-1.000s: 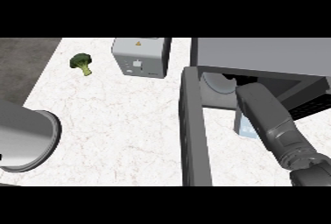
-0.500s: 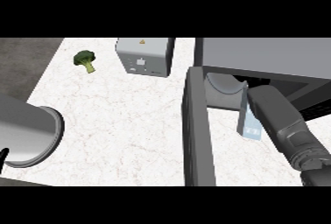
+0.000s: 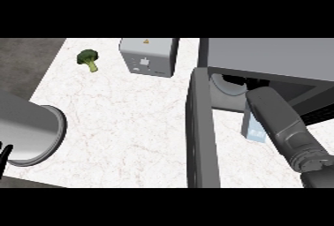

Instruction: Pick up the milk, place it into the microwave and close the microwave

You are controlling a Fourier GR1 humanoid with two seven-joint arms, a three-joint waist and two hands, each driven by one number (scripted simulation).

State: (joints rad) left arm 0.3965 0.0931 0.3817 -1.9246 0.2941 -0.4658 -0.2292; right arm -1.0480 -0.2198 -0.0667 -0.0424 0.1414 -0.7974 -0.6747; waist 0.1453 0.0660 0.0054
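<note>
Right hand point(image 3: 320, 176) is by the milk at the front of the microwave; open or closed cannot be told. Milk point(image 3: 253, 129) stands upright between the right forearm point(image 3: 277, 117) and the open microwave door point(image 3: 199, 132), just outside the microwave point(image 3: 267, 57) cavity.

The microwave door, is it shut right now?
No, the microwave door sticks out over the counter, leaving the front of the microwave open.

White marbled counter point(image 3: 130, 123) with broccoli point(image 3: 89, 60), grey box point(image 3: 149, 56), microwave point(image 3: 267, 57)
</note>
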